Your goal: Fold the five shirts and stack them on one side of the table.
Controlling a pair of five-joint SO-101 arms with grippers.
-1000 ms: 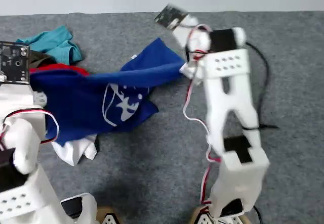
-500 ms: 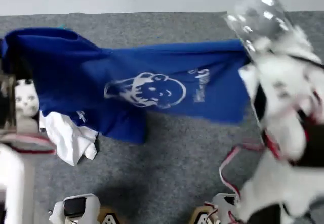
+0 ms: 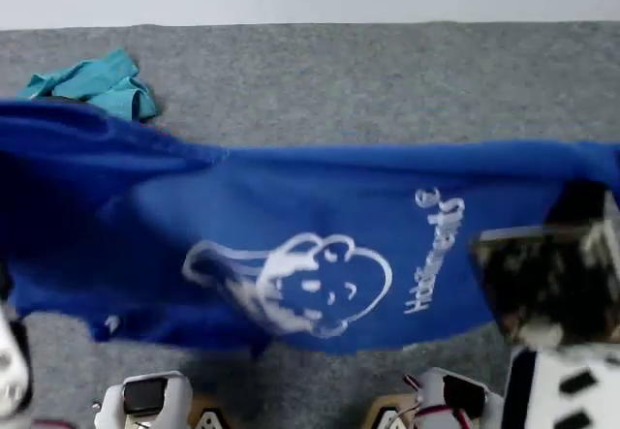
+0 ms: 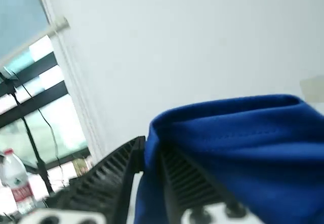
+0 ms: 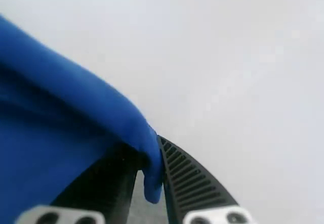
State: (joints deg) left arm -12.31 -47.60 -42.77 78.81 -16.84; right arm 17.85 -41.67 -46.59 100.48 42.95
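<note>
You have the blue shirt [image 3: 291,226] lifted off the desk [image 3: 407,80] and stretched wide between the two arms, its printed front turned up to the high view. Your left gripper [image 4: 152,163] has its fingers closed on a bunched fold of the blue cloth. Your right gripper [image 5: 150,168] pinches the opposite end the same way, with just a small lip of cloth past the fingers.

Expect this shirt to be light, soft and completely limp. It has no stiffness of its own, so any part you do not hold taut will likely sag, drape and wrinkle. The knit looks grippy rather than slick, but the right-hand pinch is shallow and could slip if you pull harder.

You cannot tell from here which seam each gripper has. For folding, hold at matching corners, shoulders or hem, so that it hangs square. A teal shirt [image 3: 97,85] lies crumpled at the far left of the desk.
</note>
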